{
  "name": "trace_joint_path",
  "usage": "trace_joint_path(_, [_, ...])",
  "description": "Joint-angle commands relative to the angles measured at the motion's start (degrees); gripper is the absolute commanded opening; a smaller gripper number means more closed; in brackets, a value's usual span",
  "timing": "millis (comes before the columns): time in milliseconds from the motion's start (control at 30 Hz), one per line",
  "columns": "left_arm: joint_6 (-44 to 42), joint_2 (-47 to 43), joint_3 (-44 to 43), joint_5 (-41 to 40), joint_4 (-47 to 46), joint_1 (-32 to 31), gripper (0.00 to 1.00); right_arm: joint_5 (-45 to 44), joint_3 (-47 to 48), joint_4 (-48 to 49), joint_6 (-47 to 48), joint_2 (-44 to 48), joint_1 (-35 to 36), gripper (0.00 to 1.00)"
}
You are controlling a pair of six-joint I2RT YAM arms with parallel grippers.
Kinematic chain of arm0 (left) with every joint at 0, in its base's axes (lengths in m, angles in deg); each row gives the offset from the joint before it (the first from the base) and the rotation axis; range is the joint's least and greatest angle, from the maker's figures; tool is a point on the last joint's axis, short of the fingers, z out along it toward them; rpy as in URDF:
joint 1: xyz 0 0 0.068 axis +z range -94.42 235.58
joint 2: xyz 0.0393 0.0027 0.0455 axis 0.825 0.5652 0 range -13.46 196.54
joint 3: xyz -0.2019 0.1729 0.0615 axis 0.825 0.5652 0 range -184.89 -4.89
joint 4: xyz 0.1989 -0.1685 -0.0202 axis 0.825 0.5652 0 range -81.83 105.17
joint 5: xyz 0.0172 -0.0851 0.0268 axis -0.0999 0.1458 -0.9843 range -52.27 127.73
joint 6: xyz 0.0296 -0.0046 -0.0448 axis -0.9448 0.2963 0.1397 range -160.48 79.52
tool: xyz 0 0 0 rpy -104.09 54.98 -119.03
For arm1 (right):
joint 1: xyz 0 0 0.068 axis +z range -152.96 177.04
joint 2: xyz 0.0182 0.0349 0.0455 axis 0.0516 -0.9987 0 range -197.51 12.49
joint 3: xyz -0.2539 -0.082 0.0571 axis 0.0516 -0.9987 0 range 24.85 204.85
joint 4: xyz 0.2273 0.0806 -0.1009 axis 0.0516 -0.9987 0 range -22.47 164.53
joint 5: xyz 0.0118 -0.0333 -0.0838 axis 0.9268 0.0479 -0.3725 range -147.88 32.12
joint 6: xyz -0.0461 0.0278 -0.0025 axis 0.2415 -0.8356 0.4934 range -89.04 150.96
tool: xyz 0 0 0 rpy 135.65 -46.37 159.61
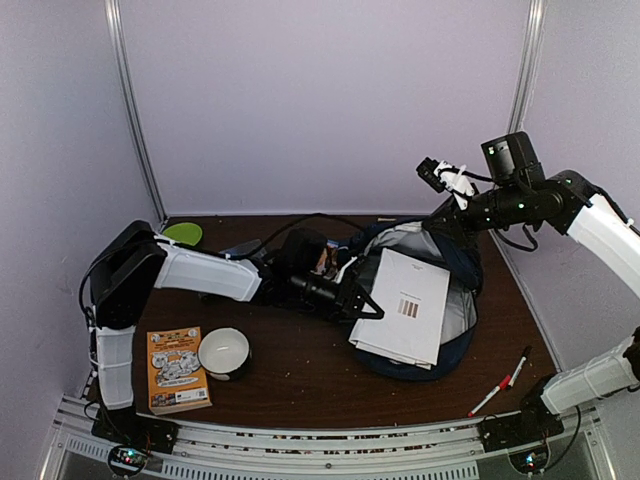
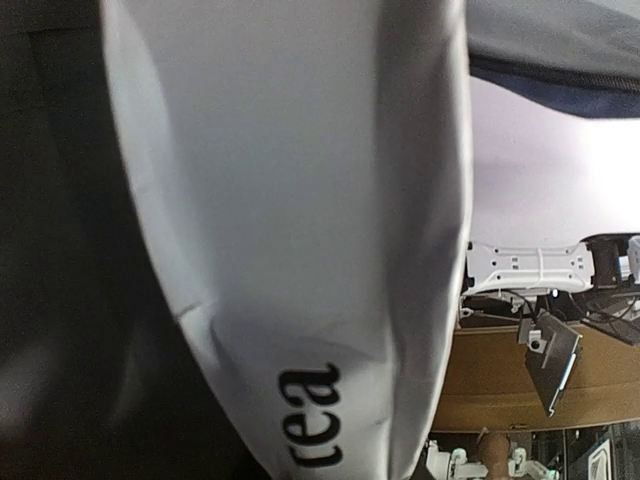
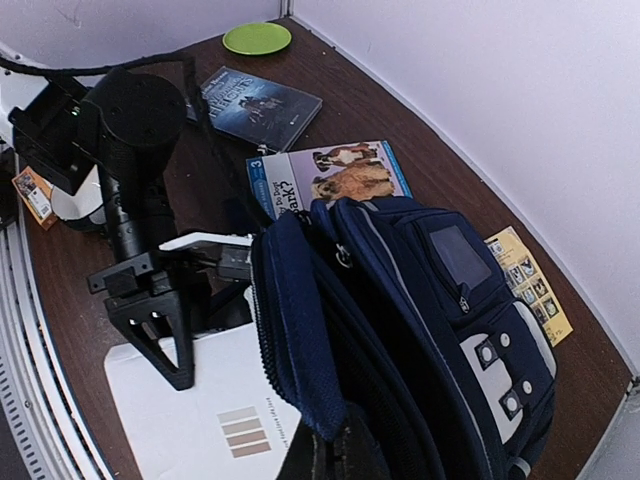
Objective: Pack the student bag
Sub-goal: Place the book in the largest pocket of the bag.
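Observation:
The student bag (image 1: 462, 262), navy with a white studded patch (image 3: 505, 375), lies open at the middle right of the table. My right gripper (image 1: 447, 218) is shut on the bag's upper flap edge (image 3: 300, 340) and holds it raised; its fingers (image 3: 345, 455) show at the bottom of the right wrist view. A white book (image 1: 405, 305) with brown stripes lies partly in the bag's opening. My left gripper (image 1: 365, 300) is shut on the book's left edge. In the left wrist view the book's white cover (image 2: 300, 200) fills the middle of the frame and hides the fingers.
On the table's left are an orange book (image 1: 177, 368), a white bowl (image 1: 224, 350) and a green plate (image 1: 183, 233). Two pens (image 1: 505, 382) lie at the front right. A dark book (image 3: 262, 105), a dog book (image 3: 330, 175) and a yellow booklet (image 3: 530, 280) lie behind the bag.

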Motion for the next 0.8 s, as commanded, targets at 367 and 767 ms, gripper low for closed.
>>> trace_joint_path(367, [13.95,16.83,-18.03,-4.24,-9.10,3.24,0.27,15.53,-2.85,4.75,2.61,6.63,3.90,0.00])
trace_joint_path(767, [7.01,22.59,-30.19,-5.20,6.57,5.36,0.54,10.77,-5.69,3.66,5.60,7.90,4.69,0.00])
